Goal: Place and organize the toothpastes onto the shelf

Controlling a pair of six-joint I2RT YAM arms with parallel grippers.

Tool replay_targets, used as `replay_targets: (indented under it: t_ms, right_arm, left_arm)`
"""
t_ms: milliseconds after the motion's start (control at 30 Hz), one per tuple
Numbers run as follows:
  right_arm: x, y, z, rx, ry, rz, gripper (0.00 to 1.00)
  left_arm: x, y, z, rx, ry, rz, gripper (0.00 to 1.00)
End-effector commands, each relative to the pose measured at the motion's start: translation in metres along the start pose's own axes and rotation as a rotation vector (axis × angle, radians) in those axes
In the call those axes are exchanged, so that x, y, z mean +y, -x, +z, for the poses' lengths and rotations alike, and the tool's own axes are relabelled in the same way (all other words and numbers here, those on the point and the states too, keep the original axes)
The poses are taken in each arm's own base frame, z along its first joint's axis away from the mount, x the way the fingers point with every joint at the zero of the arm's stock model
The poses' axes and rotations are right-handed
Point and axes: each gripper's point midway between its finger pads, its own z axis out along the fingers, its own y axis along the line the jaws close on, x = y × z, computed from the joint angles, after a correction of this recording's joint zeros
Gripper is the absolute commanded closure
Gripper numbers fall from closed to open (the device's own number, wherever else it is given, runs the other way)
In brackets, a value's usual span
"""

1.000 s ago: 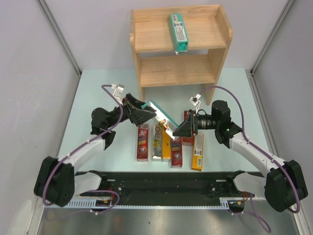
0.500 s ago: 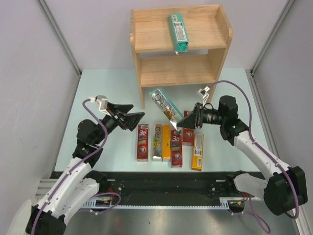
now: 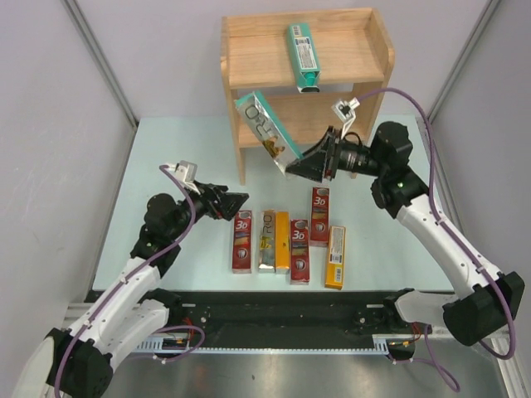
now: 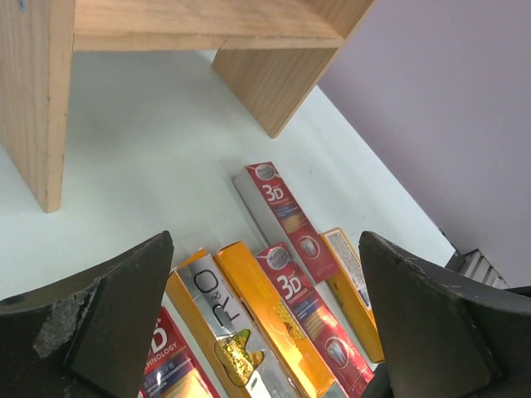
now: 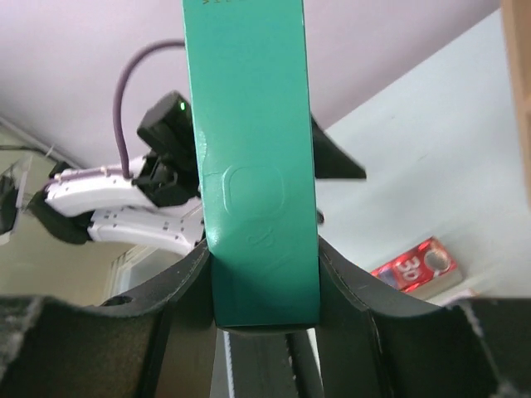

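My right gripper [image 3: 292,166] is shut on the low end of a teal-and-silver toothpaste carton [image 3: 267,124], held tilted in the air in front of the shelf's [image 3: 369,79] lower tier. In the right wrist view the carton's teal side [image 5: 253,166] fills the gap between the jaws of that gripper [image 5: 265,290]. A teal carton [image 3: 303,54] lies on the top tier, overhanging its front edge. My left gripper [image 3: 236,203] is open and empty, just left of the row of cartons on the table. The left wrist view shows that gripper [image 4: 265,332] open above a silver carton [image 4: 220,319].
Several cartons lie side by side on the table: a red 3D one [image 3: 242,241], a silver one [image 3: 266,240], an orange one [image 3: 282,242], two more red ones [image 3: 299,255] [image 3: 319,215] and a yellow one [image 3: 335,257]. The shelf's left leg [image 3: 241,162] stands behind them.
My right gripper has lifted the teal-and-silver carton up and back toward the shelf. The left arm has pulled away from the carton to the left, its gripper staying open.
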Motion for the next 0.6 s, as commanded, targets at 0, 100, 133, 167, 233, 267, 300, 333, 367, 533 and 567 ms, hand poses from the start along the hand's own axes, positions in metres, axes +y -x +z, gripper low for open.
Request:
replay_targets:
  t_ms: [0, 100, 133, 167, 233, 267, 300, 333, 367, 533, 567]
  right_arm:
    - [0.018, 0.070, 0.013, -0.136, -0.073, -0.139, 0.83]
    - [0.005, 0.091, 0.017, -0.154, -0.203, -0.180, 0.83]
    - [0.009, 0.108, 0.018, -0.167, -0.220, -0.202, 0.83]
    - [0.006, 0.117, 0.019, -0.177, -0.237, -0.203, 0.83]
    - [0.007, 0.144, 0.021, -0.217, -0.272, -0.218, 0.83]
    - [0.007, 0.152, 0.021, -0.226, -0.281, -0.225, 0.83]
    - [0.010, 0.163, 0.020, -0.247, -0.292, -0.236, 0.83]
    - [0.013, 0.176, 0.022, -0.261, -0.288, -0.245, 0.83]
    - [0.016, 0.184, 0.021, -0.273, -0.287, -0.252, 0.83]
    - [0.013, 0.221, 0.009, -0.331, -0.339, -0.264, 0.83]
    - [0.006, 0.233, 0.000, -0.363, -0.378, -0.270, 0.83]
  left_arm:
    - [0.014, -0.011, 0.003, 0.030, 0.042, 0.012, 0.00]
    - [0.022, -0.020, 0.004, 0.070, 0.074, 0.006, 0.00]
    - [0.022, -0.022, 0.004, 0.077, 0.074, 0.004, 0.00]
    - [0.023, -0.024, 0.004, 0.081, 0.072, 0.003, 0.00]
    - [0.024, -0.029, 0.004, 0.093, 0.069, -0.006, 0.00]
    - [0.025, -0.032, 0.004, 0.101, 0.075, -0.013, 0.00]
    - [0.026, -0.033, 0.004, 0.103, 0.075, -0.012, 0.00]
    - [0.026, -0.034, 0.004, 0.106, 0.076, -0.013, 0.00]
    - [0.027, -0.037, 0.003, 0.112, 0.079, -0.017, 0.00]
    - [0.029, -0.042, 0.002, 0.124, 0.082, -0.023, 0.00]
    - [0.029, -0.045, 0.001, 0.130, 0.077, -0.025, 0.00]
